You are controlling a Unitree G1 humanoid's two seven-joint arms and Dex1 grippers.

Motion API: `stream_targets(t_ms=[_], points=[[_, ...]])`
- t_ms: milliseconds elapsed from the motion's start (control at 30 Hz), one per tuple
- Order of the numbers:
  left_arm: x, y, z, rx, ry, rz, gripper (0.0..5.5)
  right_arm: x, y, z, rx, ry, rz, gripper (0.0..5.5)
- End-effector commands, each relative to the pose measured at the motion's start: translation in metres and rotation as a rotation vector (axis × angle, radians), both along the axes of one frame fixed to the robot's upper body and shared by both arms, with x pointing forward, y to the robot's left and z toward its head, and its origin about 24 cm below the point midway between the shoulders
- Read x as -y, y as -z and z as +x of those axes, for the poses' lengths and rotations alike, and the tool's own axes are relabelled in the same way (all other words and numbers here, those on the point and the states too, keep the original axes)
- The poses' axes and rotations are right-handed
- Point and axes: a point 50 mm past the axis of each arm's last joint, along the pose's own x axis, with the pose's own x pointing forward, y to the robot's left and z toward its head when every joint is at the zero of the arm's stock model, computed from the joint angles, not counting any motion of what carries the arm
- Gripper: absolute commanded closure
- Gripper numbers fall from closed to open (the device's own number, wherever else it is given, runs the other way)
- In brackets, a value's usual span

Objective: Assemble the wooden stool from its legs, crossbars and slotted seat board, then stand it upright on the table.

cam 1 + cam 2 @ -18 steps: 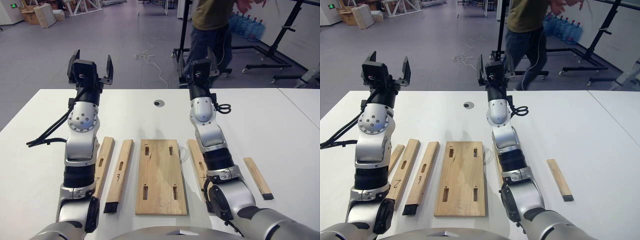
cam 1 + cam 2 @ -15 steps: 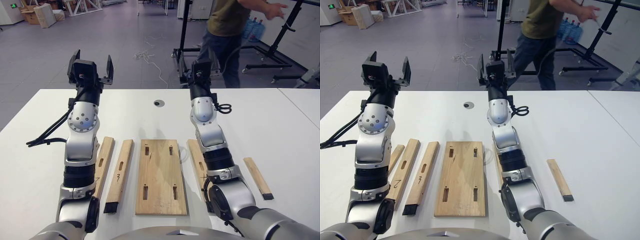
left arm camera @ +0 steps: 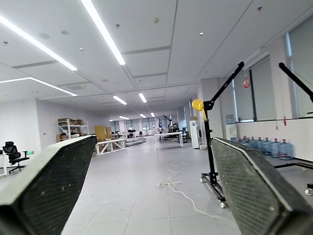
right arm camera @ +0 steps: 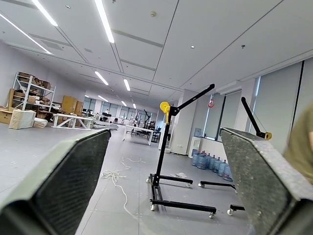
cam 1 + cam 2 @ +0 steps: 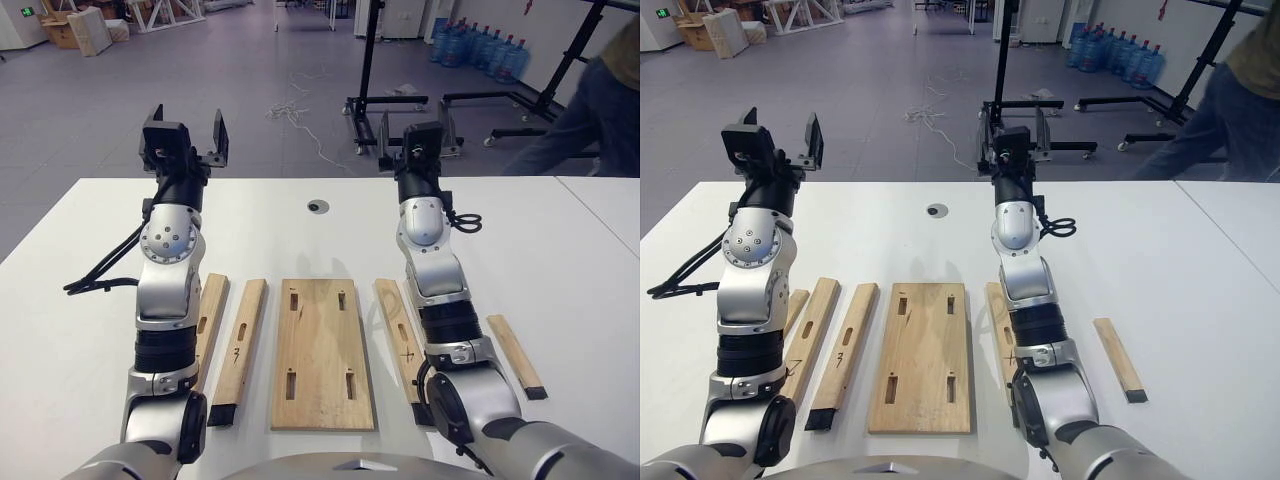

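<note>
The slotted seat board (image 5: 322,353) lies flat at the table's near middle. Two long wooden pieces (image 5: 210,318) (image 5: 240,345) lie to its left, and a thinner strip (image 5: 793,308) peeks out from under my left arm. To the board's right lie another long piece (image 5: 398,335) and a short crossbar (image 5: 516,355). My left gripper (image 5: 185,138) is raised high over the table's far left, pointing up and away, open and empty; its pads (image 3: 54,181) frame the room. My right gripper (image 5: 413,128) is raised the same way beyond the board, open and empty, pads (image 4: 73,176) wide apart.
A round cable hole (image 5: 318,206) sits in the white table (image 5: 540,250) near its far edge. Black cables (image 5: 95,285) loop off my left arm above the table. A second table (image 5: 612,205) adjoins on the right. Black wheeled frames (image 5: 400,100) stand on the floor behind.
Both raised arms have shifted a little to the right, the right one more, uncovering the long piece beside the board. The wooden parts have not moved.
</note>
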Motion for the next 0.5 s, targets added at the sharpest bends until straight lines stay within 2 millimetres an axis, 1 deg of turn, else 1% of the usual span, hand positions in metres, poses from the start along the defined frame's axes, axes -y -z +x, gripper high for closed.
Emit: stream_targets(t_ms=[33, 100, 267, 500], points=[[0.0024, 0.0031, 0.0027, -0.016, -0.013, -0.018, 1.23, -0.0107, -0.0074, 0.0043, 0.018, -0.046, -0.022, 1.38], [0.0016, 0.0046, 0.0028, -0.023, -0.021, -0.019, 1.23, -0.0139, -0.0077, 0.0048, 0.025, -0.059, -0.027, 1.38], [0.0024, 0.0012, 0.0071, -0.002, -0.033, 0.007, 1.23, -0.0136, -0.0068, 0.0076, 0.032, -0.065, -0.034, 1.38], [0.001, 0.0016, 0.0072, 0.015, -0.057, 0.015, 1.23, -0.017, -0.012, 0.0137, 0.051, -0.085, -0.033, 1.38]])
